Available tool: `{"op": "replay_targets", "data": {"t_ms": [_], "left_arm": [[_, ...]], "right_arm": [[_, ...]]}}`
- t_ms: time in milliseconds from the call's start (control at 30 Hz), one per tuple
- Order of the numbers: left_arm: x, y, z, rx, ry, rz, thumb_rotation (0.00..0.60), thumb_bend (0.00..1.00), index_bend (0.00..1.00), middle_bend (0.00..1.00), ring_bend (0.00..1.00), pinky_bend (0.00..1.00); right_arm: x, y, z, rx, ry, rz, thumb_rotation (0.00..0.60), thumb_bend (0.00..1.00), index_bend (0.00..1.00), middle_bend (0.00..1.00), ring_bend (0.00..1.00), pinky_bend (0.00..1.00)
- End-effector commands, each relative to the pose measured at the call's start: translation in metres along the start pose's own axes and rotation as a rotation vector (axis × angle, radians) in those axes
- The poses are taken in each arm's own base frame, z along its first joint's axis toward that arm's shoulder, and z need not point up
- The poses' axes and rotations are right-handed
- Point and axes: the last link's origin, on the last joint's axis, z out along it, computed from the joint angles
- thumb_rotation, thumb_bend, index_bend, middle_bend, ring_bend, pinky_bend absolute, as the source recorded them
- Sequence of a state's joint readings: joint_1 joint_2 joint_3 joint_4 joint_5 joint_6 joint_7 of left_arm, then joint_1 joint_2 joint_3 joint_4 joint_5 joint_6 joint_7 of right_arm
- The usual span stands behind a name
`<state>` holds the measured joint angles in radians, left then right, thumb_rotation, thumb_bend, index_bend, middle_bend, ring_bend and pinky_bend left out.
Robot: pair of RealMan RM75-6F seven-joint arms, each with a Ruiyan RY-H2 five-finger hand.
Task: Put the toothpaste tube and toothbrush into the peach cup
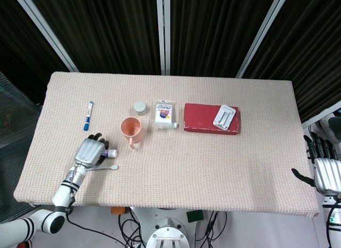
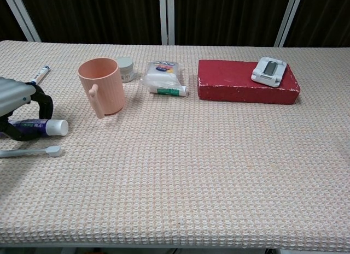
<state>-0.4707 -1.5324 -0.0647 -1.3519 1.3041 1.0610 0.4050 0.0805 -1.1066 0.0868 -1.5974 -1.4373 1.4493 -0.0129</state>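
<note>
Left hand [image 2: 19,104] curled over toothpaste tube [image 2: 41,127], left of peach cup [image 2: 101,86]; fingers arched around tube body, firm hold not yet evident, cap end protruding cupward. Toothbrush [image 2: 33,151] flat on cloth just nearside of tube, left of cup. Advised: close squarely on tube mid-body, lift clear, tip cap-first into cup without knocking handle. Blue marker [image 1: 88,116] left of cup, farside. Small grey jar [image 2: 127,69] behind cup. White packet [image 2: 164,78] right of cup, then red box [image 2: 246,82] bearing white holder [image 2: 268,70]. Right hand [image 1: 326,170] far right of cup, off table edge, fingers spread, holding nothing.
</note>
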Motion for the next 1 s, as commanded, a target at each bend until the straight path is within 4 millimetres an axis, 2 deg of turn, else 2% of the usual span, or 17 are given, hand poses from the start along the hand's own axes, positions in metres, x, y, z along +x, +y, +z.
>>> {"op": "replay_targets", "data": {"t_ms": [33, 267, 400, 567, 733, 833, 1000], "left_arm": [[0.001, 0.000, 0.000, -0.002, 0.006, -0.017, 0.600, 0.31, 0.53, 0.50, 0.22, 0.31], [0.011, -0.003, -0.004, 0.005, 0.090, -0.057, 0.600, 0.37, 0.62, 0.59, 0.28, 0.32], [0.025, -0.012, -0.009, 0.028, 0.184, -0.174, 0.600, 0.39, 0.64, 0.60, 0.30, 0.32], [0.055, -0.040, -0.018, 0.055, 0.380, -0.451, 0.600, 0.39, 0.64, 0.60, 0.30, 0.32], [0.088, -0.058, -0.019, 0.020, 0.543, -0.748, 0.600, 0.39, 0.64, 0.61, 0.30, 0.32], [0.105, -0.056, -0.016, -0.021, 0.600, -0.859, 0.600, 0.41, 0.64, 0.61, 0.30, 0.34], [0.121, -0.035, -0.002, -0.122, 0.607, -1.031, 0.600, 0.42, 0.63, 0.59, 0.30, 0.37]], "right_arm": [[0.000, 0.000, 0.000, -0.001, 0.002, 0.001, 0.600, 0.35, 0.00, 0.00, 0.00, 0.00], [0.000, 0.001, 0.000, -0.002, 0.000, 0.005, 0.600, 0.36, 0.00, 0.00, 0.00, 0.00], [0.000, 0.002, 0.000, 0.001, 0.002, 0.012, 0.600, 0.36, 0.00, 0.00, 0.00, 0.00], [0.002, 0.003, 0.001, 0.003, 0.008, 0.022, 0.600, 0.36, 0.00, 0.00, 0.00, 0.00], [0.003, 0.003, 0.001, 0.012, 0.018, 0.031, 0.600, 0.36, 0.00, 0.00, 0.00, 0.00], [0.005, 0.001, 0.001, 0.019, 0.032, 0.038, 0.600, 0.36, 0.00, 0.00, 0.00, 0.00], [0.007, 0.002, 0.002, 0.014, 0.038, 0.046, 0.600, 0.36, 0.00, 0.00, 0.00, 0.00]]}}
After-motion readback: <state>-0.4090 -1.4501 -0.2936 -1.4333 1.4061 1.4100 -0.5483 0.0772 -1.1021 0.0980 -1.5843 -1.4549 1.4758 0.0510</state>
